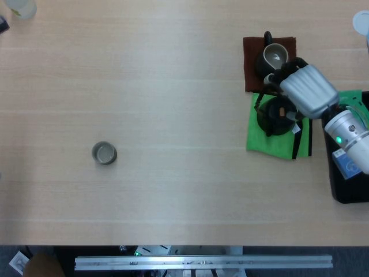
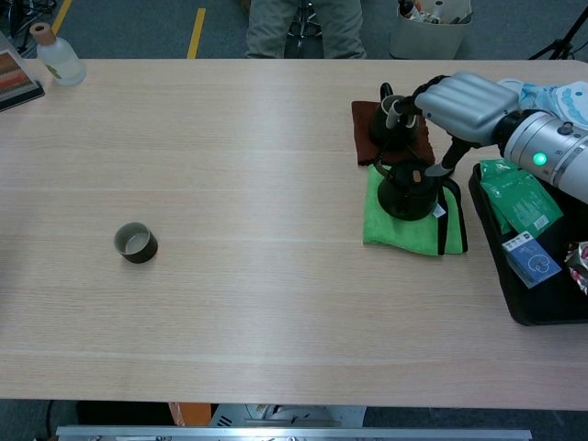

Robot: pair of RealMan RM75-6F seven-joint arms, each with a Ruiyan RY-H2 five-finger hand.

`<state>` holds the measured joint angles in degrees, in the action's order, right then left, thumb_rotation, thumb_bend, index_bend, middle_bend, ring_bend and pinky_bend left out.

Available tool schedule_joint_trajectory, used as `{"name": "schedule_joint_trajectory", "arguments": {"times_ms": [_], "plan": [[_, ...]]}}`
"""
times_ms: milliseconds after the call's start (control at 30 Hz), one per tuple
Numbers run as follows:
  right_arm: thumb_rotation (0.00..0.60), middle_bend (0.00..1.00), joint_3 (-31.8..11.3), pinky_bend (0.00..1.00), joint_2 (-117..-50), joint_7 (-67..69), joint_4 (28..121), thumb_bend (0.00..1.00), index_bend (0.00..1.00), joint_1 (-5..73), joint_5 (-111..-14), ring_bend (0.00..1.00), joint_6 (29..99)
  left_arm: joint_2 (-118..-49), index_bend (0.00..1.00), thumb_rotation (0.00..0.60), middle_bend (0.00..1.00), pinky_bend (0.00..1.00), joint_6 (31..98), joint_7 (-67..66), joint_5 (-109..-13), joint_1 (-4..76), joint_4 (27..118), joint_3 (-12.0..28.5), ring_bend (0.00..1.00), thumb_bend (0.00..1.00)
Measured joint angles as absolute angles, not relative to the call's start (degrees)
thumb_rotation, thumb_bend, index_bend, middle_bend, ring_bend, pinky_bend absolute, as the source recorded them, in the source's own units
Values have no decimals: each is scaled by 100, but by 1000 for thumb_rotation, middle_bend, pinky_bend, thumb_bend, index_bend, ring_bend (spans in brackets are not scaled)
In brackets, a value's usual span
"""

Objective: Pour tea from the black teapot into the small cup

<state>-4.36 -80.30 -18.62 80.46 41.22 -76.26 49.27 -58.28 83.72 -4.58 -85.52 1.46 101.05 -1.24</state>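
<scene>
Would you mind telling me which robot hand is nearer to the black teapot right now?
The right robot hand: it hovers just above and behind the black teapot on the green cloth. The left robot hand is not in view.

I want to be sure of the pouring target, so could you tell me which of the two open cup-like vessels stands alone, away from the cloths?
The small cup, alone on the bare table's left side; the dark pitcher sits on the brown cloth.

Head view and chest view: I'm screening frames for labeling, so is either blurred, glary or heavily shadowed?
Head view: even lighting, soft focus, small cup lacks crisp edges. Chest view: sharper, black teapot distinct on the green cloth, weak shadows, no glare.
</scene>
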Motion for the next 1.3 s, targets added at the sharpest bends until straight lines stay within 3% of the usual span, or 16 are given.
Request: {"name": "schedule_joint_trajectory", "arguments": {"times_ms": [567,1300], "plan": [[600,337,-377,155,-8148,-1728,7886,0,293,4468,-7749,221,4461,-5769,121,600,112,72,8442,-478,-8510,84,10176,-127,98,227],[600,337,-131,155,-7682,-2456,8692,0,294,4070,-7166,221,4813,-5764,121,600,112,72,8371,-373,-8549,116,10083,-140,98,228]]}}
